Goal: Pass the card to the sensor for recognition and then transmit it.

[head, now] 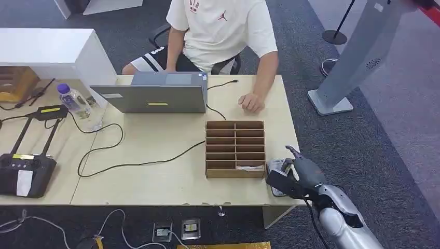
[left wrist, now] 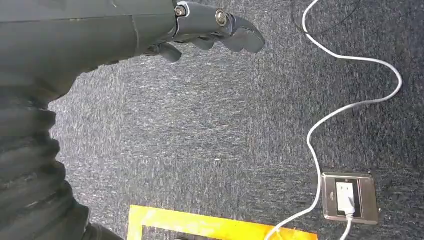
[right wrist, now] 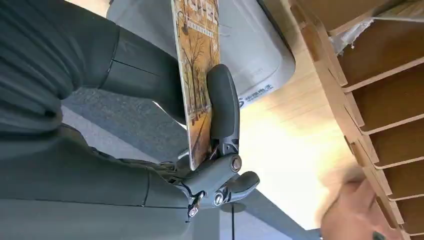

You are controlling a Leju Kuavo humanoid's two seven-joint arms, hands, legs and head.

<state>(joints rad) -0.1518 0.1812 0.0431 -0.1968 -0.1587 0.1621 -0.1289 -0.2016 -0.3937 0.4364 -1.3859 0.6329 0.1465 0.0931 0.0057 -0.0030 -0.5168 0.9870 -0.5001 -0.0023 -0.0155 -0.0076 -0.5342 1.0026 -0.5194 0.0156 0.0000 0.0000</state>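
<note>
- Card [right wrist: 196, 75]: held by the right hand [head: 290, 174], pinched edge-on between thumb [right wrist: 223, 102] and fingers, at the table's [head: 171, 181] right front corner, over the grey sensor [right wrist: 255, 55].
- Handling, judged: thin, stiff, light; the glossy printed face is likely slippery. The pinch sits on the card's lower part, leaving the rest free for reading. A flat-face pinch suits it; an edge squeeze risks a flip.
- Rack [head: 235, 149]: cardboard, just left of the sensor.
- Left hand [left wrist: 210, 30]: holds nothing, fingers loosely curled, hanging over carpet.
- Person's hand [head: 251, 102]: rests near the table's far right edge.
</note>
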